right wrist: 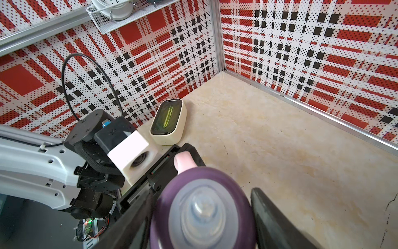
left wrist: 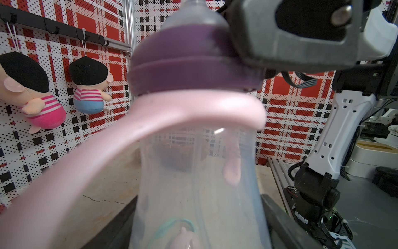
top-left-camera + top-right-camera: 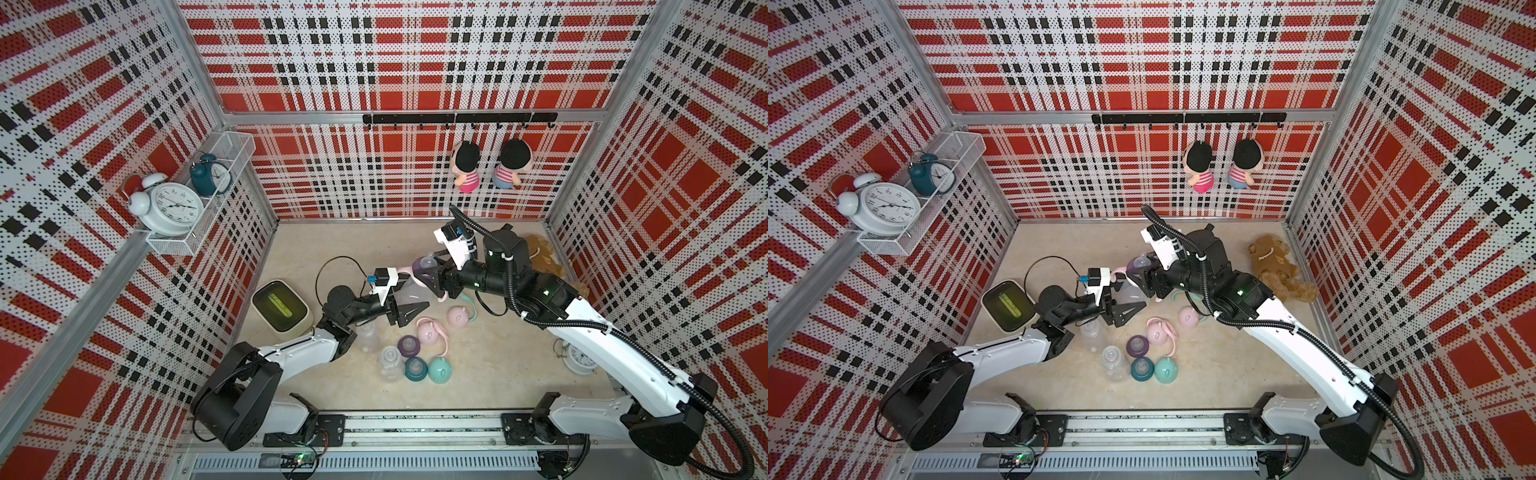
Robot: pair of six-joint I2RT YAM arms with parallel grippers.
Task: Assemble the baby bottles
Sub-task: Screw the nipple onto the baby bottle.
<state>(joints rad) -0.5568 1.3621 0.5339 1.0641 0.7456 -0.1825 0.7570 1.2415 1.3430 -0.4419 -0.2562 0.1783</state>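
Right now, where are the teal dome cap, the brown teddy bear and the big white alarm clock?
teal dome cap (image 3: 441, 371), in a top view, on its top.
brown teddy bear (image 3: 1278, 267), in a top view, on its body.
big white alarm clock (image 3: 173, 207), in a top view, on its dial.

Our left arm reaches in high above the surface, and our left gripper (image 3: 413, 298) has its fingers (image 3: 413, 311) clamped on the clear bottle (image 2: 193, 172). Our right arm folds back at the elbow. Our right gripper (image 3: 428, 269) straddles the bottle's purple collar (image 1: 165, 194) from above; we cannot tell whether it presses.
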